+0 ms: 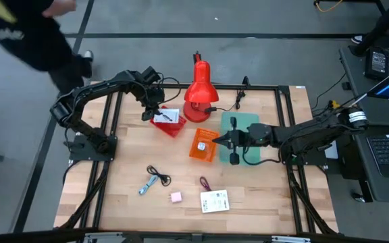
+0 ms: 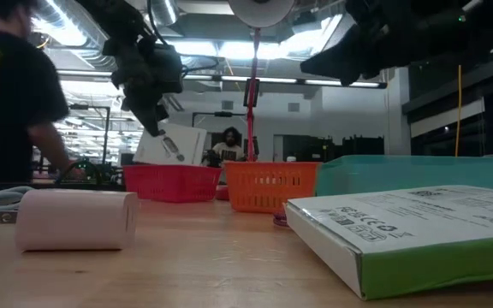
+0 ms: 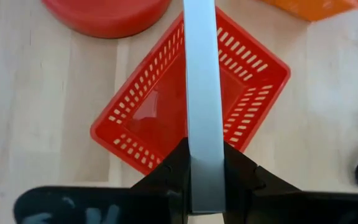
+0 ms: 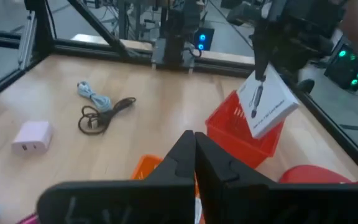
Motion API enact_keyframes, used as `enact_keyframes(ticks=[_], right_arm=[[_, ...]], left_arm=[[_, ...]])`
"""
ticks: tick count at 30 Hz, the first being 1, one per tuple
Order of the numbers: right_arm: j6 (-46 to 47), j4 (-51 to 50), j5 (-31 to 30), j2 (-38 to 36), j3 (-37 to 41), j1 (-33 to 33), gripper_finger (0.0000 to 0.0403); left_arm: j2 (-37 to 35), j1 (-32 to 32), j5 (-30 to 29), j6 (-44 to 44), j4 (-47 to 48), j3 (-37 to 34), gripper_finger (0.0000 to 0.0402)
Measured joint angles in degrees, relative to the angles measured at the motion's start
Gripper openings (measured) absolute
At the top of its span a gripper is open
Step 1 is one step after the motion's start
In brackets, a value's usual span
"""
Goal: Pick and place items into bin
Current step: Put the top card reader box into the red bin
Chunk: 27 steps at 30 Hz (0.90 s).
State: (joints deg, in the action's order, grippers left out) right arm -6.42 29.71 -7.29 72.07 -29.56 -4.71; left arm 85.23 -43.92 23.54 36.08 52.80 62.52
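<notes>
Low view: printed white box (image 2: pixel 409 227) lies flat nearest cam, pink cube (image 2: pixel 77 219) just left of it on the table. Behind: red basket (image 2: pixel 171 181), orange basket (image 2: pixel 268 186), teal bin (image 2: pixel 418 175) in a row. Left gripper (image 2: pixel 157 128) up over red basket, clamped on a second white box (image 2: pixel 174 145), box tilted, clear of the rim.

High view: left gripper (image 1: pixel 152 108) w/ white box (image 1: pixel 166 116) above red basket (image 1: pixel 169 123), next to red lamp (image 1: pixel 198 91). Right gripper (image 1: pixel 216 140) over orange basket (image 1: pixel 202 144), fingers together, holding nothing. Loose on table: black cable (image 1: pixel 159 175), blue-silver piece (image 1: pixel 145 186), pink cube (image 1: pixel 175 197), maroon cord loop (image 1: pixel 203 182), printed box (image 1: pixel 215 201).

L wrist: fingers (image 3: pixel 166 174) pinch box (image 3: pixel 202 106) edge-on, red basket (image 3: pixel 142 118) directly below.

R wrist: fingers (image 4: pixel 182 158) closed, empty. Held box (image 4: pixel 266 102) hangs over red basket (image 4: pixel 238 134).
</notes>
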Motion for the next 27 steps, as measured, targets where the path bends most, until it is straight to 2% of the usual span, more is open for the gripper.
enact_keyframes(ticks=[8,27], right_arm=[[-0.1,0.07,-0.15,0.02,0.0,0.0,0.0],[-0.06,-0.13,-0.19,0.04,0.0,-0.02,0.0]], left_arm=[[0.0,0.04,-2.7,5.3,-0.04,0.0,0.0045],[0.0,2.75,-1.8,15.67,0.03,0.0,0.0045]])
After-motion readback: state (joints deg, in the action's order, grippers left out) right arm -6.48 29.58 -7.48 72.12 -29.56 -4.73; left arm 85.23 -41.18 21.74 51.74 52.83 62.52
